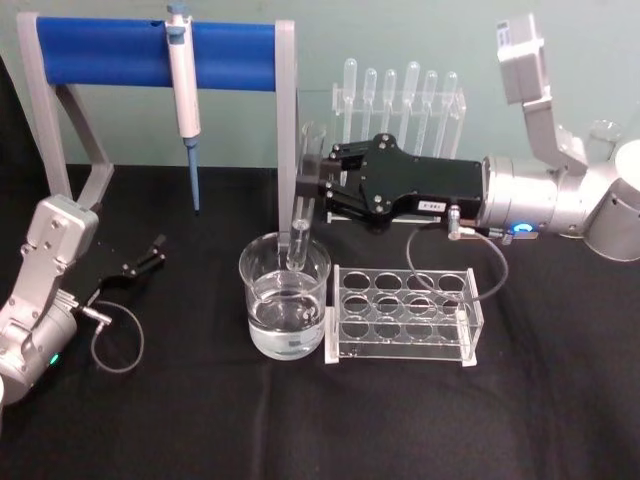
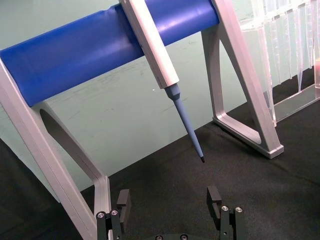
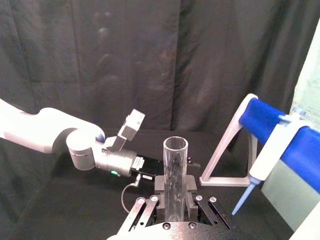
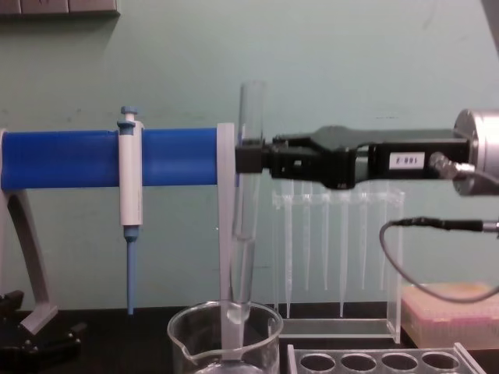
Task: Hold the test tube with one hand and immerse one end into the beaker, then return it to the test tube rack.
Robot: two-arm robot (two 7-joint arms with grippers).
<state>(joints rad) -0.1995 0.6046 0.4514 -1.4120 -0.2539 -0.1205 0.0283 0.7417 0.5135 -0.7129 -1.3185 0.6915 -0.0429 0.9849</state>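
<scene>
At the right end effector (image 4: 251, 160): black fingers pressed against the test tube (image 4: 245, 210), pinching it well above its middle, with the open rim standing clear above the fingers. The arm reaches in level from the robot's right.

Test tube: long axis close to upright, leaning only slightly. The round end hangs directly below the grip, inside the mouth of the beaker (image 1: 262, 310) and under its rim. Seen from the head, that end appears to sit above the water line; contact with the water cannot be confirmed.

Beaker: standing on the black surface (image 1: 200, 420), partly filled with clear liquid, directly beneath the tube.

Governing relation: tube axis and beaker axis nearly coincide, so the dip is judged to call for a plain downward travel along the tube's length, without sideways correction.

Rack (image 1: 400, 345): clear, all holes vacant, just beside the beaker on the robot's right and under the right forearm. The right arm is much the nearer one for the return.

Left end effector (image 2: 168, 200): fingers spread, empty, parked low at the robot's left, well apart from the beaker.

Behind: blue-barred stand (image 1: 120, 52) carrying a pipette (image 1: 184, 85).
</scene>
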